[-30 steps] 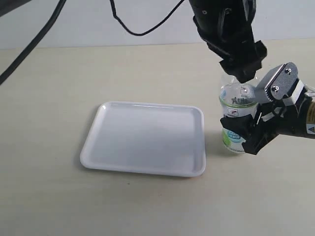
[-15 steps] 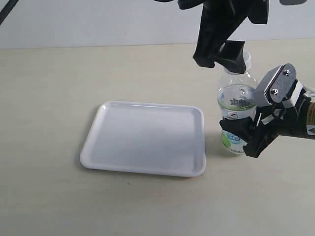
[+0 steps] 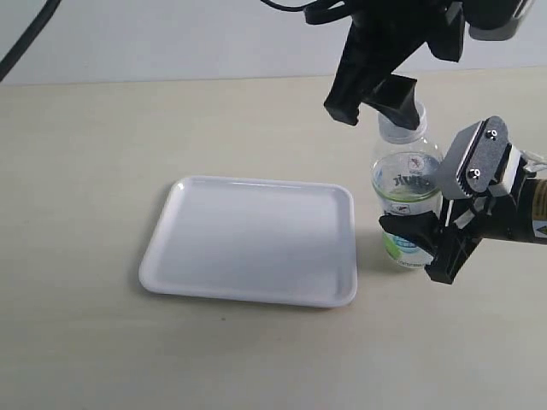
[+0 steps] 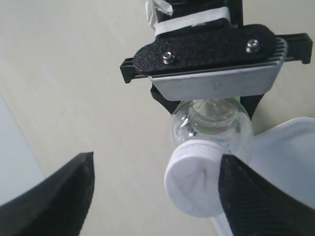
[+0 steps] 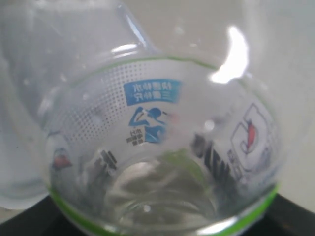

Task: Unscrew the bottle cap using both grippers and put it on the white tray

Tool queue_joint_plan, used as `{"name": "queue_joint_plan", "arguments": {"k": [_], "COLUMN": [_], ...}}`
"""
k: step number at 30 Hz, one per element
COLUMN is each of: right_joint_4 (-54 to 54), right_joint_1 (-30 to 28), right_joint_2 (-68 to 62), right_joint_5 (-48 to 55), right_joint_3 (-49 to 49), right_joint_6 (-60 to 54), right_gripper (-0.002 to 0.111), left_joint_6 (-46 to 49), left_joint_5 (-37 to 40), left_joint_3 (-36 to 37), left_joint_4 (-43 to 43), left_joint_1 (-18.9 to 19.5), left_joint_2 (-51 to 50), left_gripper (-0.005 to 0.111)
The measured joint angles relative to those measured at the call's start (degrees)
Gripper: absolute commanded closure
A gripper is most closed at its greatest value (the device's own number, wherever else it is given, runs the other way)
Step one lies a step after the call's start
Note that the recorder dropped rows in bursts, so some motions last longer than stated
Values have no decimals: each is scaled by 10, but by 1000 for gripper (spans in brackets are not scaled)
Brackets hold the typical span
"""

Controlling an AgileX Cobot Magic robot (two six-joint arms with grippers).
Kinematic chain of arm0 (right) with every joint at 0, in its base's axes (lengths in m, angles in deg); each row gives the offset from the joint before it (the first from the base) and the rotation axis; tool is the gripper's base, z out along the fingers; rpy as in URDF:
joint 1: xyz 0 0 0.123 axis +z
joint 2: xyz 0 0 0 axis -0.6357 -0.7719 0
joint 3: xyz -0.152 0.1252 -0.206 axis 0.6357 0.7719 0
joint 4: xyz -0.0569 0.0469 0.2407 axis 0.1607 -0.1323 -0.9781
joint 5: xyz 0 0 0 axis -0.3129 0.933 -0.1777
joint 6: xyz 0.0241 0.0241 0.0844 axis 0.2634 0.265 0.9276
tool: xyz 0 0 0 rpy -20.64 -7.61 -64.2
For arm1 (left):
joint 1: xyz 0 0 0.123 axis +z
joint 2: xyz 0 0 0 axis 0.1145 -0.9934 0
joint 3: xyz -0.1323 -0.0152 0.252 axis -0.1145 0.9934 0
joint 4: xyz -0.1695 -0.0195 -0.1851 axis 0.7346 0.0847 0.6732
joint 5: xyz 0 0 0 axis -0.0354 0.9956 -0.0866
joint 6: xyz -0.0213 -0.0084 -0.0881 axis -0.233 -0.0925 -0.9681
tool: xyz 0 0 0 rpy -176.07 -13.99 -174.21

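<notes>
The left gripper (image 4: pixel 155 169) is at the bottle cap (image 4: pixel 193 184) with its fingers partly closed. The cap sits between them, seemingly still on the neck, though that is hard to judge. The right gripper (image 3: pixel 423 243) clamps the bottle (image 3: pixel 403 184), which stands just beside the white tray (image 3: pixel 248 239).

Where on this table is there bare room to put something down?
The white tray is bare inside, and the table is free to its left, behind it and in front. It is crowded right of the tray: the bottle, the right hand gripping it, the left hand above.
</notes>
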Motion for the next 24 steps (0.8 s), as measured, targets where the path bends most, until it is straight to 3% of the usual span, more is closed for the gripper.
{"name": "queue_joint_plan", "arguments": {"k": [9,24], "right_joint_4": [5,5], "right_joint_1": [0,0], "right_joint_2": [1,1], "right_joint_5": [0,0], "right_joint_3": [0,0], "right_joint_6": [-11,-12], "right_gripper": [108,108], "left_joint_6": [26,42], "left_joint_5": [0,0], "left_joint_3": [63,66], "left_joint_4": [-19,-11], "left_joint_1": [0,0], "left_joint_2": [24,24], "left_gripper": [39,44]}}
